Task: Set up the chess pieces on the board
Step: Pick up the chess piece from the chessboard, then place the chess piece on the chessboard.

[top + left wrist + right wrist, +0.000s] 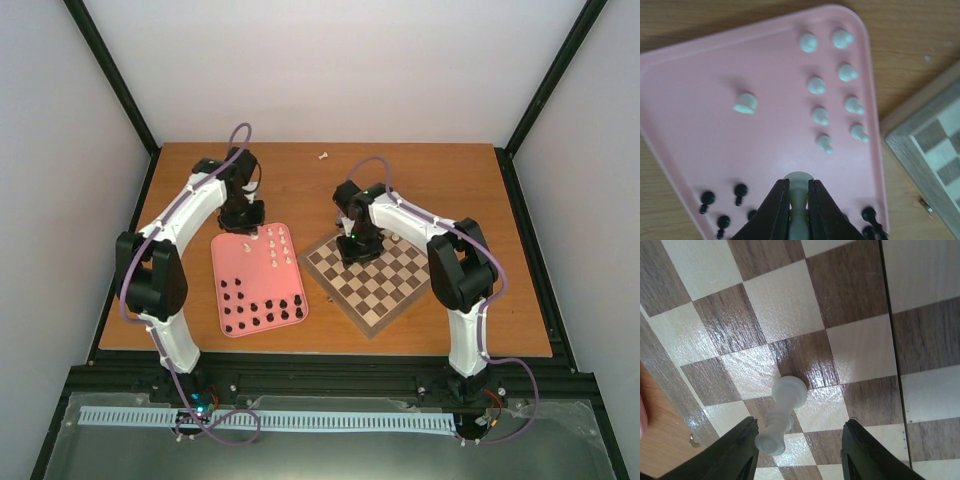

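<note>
Left wrist view: the left jaws are clamped tight on a cream pawn [798, 181] above the pink tray [700, 75], where white pieces [816, 85] and black pieces [740, 190] lie. Right wrist view: the right jaws stand partly open astride a white rook [783, 407] on the chessboard [790, 305], near its edge, gripping nothing.

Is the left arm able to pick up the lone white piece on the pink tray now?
Probably not yet: the left gripper is already shut on another white piece. The lone piece itself lies unobstructed.
</note>
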Robot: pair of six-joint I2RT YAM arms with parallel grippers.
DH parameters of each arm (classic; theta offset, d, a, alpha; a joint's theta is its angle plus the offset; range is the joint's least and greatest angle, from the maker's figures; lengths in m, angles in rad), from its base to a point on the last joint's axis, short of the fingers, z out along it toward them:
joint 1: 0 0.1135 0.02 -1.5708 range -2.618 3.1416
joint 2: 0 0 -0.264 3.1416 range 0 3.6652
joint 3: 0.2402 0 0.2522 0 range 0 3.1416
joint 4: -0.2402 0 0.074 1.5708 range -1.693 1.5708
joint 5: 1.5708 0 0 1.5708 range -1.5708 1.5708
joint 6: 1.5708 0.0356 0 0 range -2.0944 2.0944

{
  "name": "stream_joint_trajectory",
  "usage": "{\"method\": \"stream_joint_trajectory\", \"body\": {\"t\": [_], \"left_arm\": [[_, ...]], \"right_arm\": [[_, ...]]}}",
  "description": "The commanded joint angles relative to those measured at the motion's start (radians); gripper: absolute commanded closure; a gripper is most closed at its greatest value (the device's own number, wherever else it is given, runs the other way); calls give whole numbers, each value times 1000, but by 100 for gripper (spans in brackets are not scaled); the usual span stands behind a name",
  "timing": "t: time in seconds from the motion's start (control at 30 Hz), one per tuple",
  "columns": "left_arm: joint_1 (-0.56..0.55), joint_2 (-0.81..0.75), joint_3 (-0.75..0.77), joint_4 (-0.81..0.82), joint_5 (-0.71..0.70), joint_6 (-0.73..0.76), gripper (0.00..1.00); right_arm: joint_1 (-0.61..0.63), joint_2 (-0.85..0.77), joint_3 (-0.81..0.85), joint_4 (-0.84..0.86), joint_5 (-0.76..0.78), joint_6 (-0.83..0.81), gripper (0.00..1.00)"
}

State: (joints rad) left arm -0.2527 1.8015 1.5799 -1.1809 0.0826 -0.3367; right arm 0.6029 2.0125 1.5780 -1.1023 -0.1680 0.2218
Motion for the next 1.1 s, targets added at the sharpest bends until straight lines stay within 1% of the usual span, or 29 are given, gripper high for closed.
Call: {"method": "stream_joint_trajectory", "body": {"t": [0.0, 0.03, 0.13, 0.27, 0.4, 0.57, 0.77, 0.9, 1.07], "left_arm": [[-33, -17, 16, -29, 17, -22, 89], [-39, -19, 15, -28, 16, -22, 89], [-55, -19, 14, -33, 14, -18, 89], [-77, -14, 13, -33, 22, -18, 89], [-107, 2, 34, -42, 32, -17, 89], [-180, 64, 118, -81, 16, 0, 89], [-267, 154, 246, -110, 42, 9, 89], [-328, 239, 360, -151, 41, 22, 89], [-390, 325, 472, -156, 55, 20, 89]], "right_arm": [[7, -41, -12, 18, -2, 12, 56], [7, -40, -11, 18, -3, 13, 58], [8, -39, -7, 18, -7, 17, 70], [9, -41, -5, 17, -3, 19, 83], [9, -45, -5, 9, 1, 21, 90], [9, -87, -1, -7, 52, 35, 94], [-12, -164, 17, -62, 95, 48, 94], [-71, -227, -21, -91, 132, 39, 94], [-202, -297, -74, -101, 144, 3, 94]]}}
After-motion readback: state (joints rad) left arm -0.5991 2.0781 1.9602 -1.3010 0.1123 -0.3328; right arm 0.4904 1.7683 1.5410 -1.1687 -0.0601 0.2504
